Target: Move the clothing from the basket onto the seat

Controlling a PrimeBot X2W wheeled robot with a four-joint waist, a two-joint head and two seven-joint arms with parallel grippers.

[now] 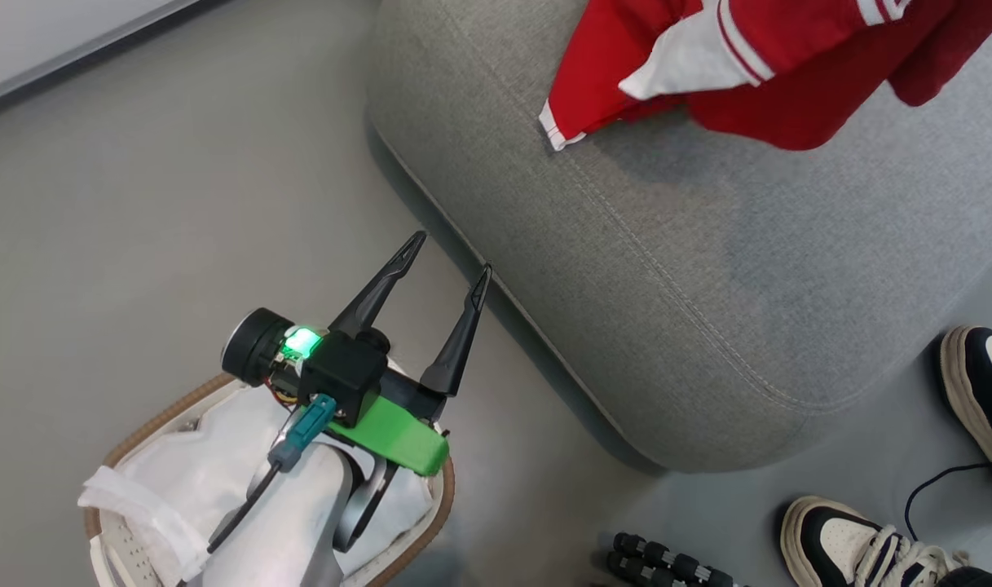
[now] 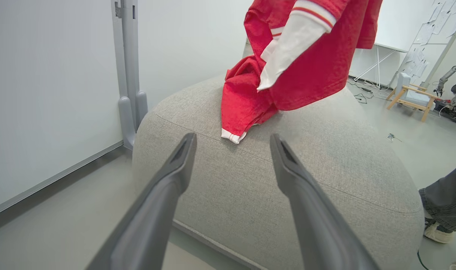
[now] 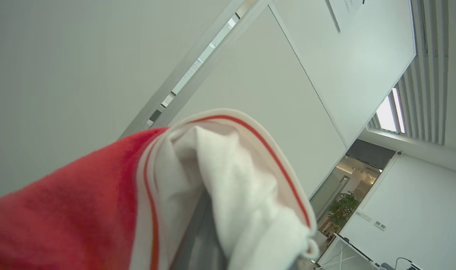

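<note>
Gripped the clothing (image 1: pixel 789 106) in the right jaws, hanging long-ways down onto the seat (image 1: pixel 707 285). Held the left jaws wide apart, empty, farther off above the basket (image 1: pixel 445 501).

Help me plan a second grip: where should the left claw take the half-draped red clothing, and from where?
Likely the white-trimmed hem corner, from the rounded edge of the seat: it lies there pointing toward the open left claw, while the rest of the clothing hangs lifted.
</note>
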